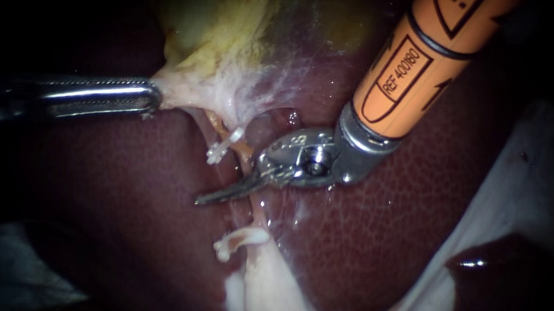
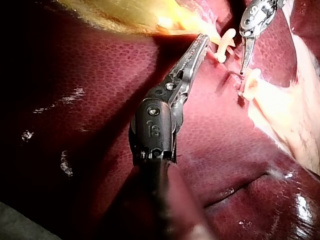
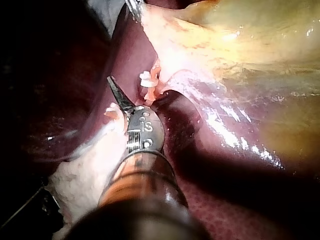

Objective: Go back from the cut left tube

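Endoscope view: right instrument (image 1: 211, 196) enters from the upper right on an orange shaft. Its jaws are pressed together, hold nothing and point across the view. The cut tube (image 1: 243, 152) is in two stumps, and the shut jaws lie in the gap between them. The upper stump carries a white clip (image 1: 224, 145) just above the jaws. The lower stump (image 1: 238, 237), also clipped, curls just below them, apart from the metal. Left instrument (image 1: 152, 96) comes in from the left, jaws pinching pale tissue (image 1: 181, 90) at the neck of the yellow gallbladder (image 1: 216, 23) and drawing it to a point. Dark red liver (image 1: 98, 207) fills the ground. A pale sheet (image 1: 526, 183) shows past the liver's edge at the lower right.

Left wrist view: left instrument (image 2: 202, 40) has its toothed jaws closed on the pale tissue. The clip (image 2: 226, 42) sits just beside its tip. The right instrument (image 2: 245, 65) hangs beyond it, its thin tip near the lower stump (image 2: 250, 82); whether they touch cannot be told.

Right wrist view: right instrument (image 3: 112, 85) has its jaws together. The clip (image 3: 147, 80) lies beside them, and the lower stump (image 3: 112, 112) lies beside the instrument's neck. The left instrument (image 3: 134, 5) is far ahead at the gallbladder (image 3: 260, 35).
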`<state>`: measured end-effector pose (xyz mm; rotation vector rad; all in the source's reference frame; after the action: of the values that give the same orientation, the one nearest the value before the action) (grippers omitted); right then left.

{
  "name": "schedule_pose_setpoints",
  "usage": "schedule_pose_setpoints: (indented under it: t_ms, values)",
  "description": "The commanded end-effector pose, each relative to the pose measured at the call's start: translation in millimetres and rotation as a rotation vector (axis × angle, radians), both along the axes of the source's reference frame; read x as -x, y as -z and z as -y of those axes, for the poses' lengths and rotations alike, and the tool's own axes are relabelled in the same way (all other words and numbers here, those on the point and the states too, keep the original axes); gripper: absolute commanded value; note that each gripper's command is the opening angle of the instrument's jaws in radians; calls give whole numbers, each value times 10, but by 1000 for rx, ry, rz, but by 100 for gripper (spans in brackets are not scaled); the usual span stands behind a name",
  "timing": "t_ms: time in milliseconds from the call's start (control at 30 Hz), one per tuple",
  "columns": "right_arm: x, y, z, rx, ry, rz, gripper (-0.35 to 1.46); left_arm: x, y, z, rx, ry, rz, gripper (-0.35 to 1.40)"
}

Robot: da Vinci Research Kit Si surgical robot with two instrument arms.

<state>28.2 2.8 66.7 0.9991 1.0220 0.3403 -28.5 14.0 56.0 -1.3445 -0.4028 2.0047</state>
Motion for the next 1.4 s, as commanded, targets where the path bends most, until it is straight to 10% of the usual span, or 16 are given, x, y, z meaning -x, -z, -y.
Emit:
schedule_pose_setpoints:
  t_ms: [33, 133, 233, 467, 833, 1067, 1400]
  values:
    - [0, -2, 2, 1, -5, -10, 5, 0, 0, 0, 0, 0, 0, -35]
    - [-4, -6, 8, -29, -31, -35, 89, -1, -1, 0, 0, -1, 0, -35]
    - [-7, -7, 13, -72, -56, -44, 119, -1, -1, -1, 0, -1, 1, -35]
    - [-7, 3, 17, -81, -72, -42, 134, -1, -1, -1, 0, -1, 1, -35]
    - [73, 52, 8, 9, -230, 8, 145, -4, -5, -3, 0, -2, 2, -35]
    - [141, 82, -12, 238, -323, 34, 145, -4, -6, -4, 0, -3, 2, -35]
    - [188, 96, -19, 582, -200, 254, 145, -3, -7, -4, 0, -3, 2, -35]
